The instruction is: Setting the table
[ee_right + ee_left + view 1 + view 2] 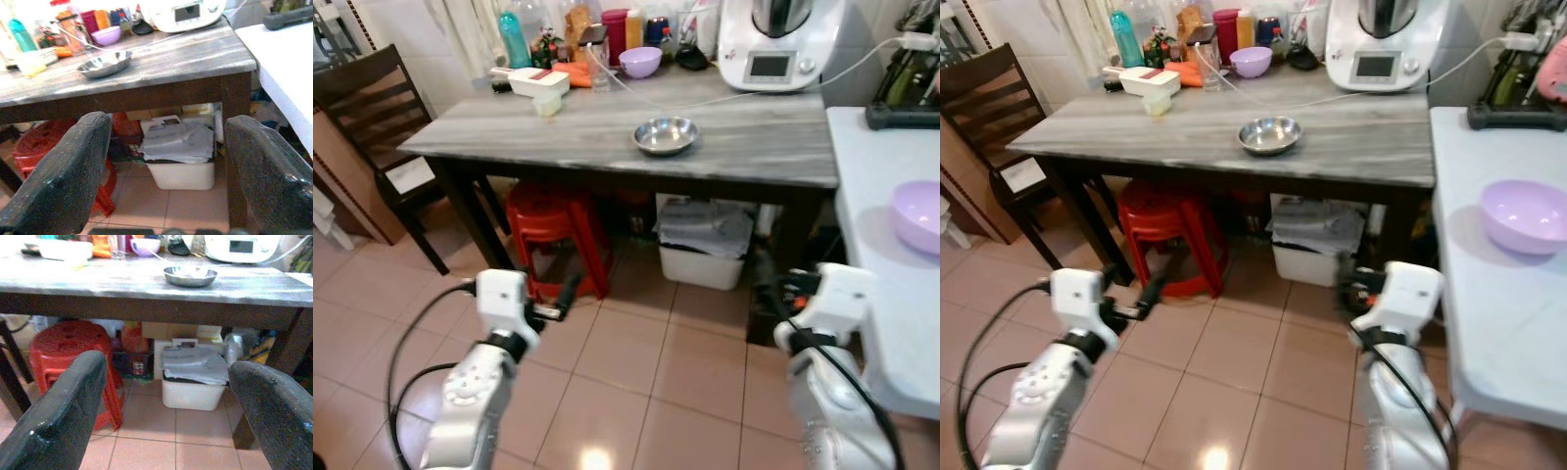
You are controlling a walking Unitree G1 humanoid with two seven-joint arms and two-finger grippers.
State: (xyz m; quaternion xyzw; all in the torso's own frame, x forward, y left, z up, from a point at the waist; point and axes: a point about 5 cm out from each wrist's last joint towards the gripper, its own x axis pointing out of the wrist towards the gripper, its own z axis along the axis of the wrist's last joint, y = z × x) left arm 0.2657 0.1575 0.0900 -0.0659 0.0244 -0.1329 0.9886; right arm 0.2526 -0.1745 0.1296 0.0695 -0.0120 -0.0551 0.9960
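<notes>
Grey, wood-grained table (pixel 744 147) on dark legs, long and rectangular. Near the middle of its top, a shallow round steel bowl (pixel 666 135), shiny, standing alone. Along the far edge, crowded together: a small glossy lilac bowl (pixel 640 62), a white lidded rectangular box (pixel 538 81), a teal bottle (pixel 514 39), a clear glass (pixel 599 70), and a bulky white kitchen machine (pixel 781 44) with a small grey screen and a white cord trailing across the top.

To the right, a second table (pixel 1508 323), smooth and white, carrying a wide matte lilac bowl (pixel 1525 215) close to its left edge and a dark tray-like object (pixel 1518 113) at its far end.

Under the grey table, a stack of red plastic stools (pixel 553 235), round-topped, and a white plastic bin (pixel 705 245) covered with crumpled grey sheeting. Dark slatted wooden chair (pixel 372 117) at the left end. Glossy pinkish-tan floor tiles (pixel 626 372) below.

Left gripper (pixel 168 406) held low before the table, its two thick, rough black fingers (pixel 63 416) spread wide apart with nothing between them. Right gripper (pixel 166 171) likewise low, near the white table's edge, fingers (pixel 266 171) spread wide with nothing between them. Silver, rounded arm casings with black cables looping beside.
</notes>
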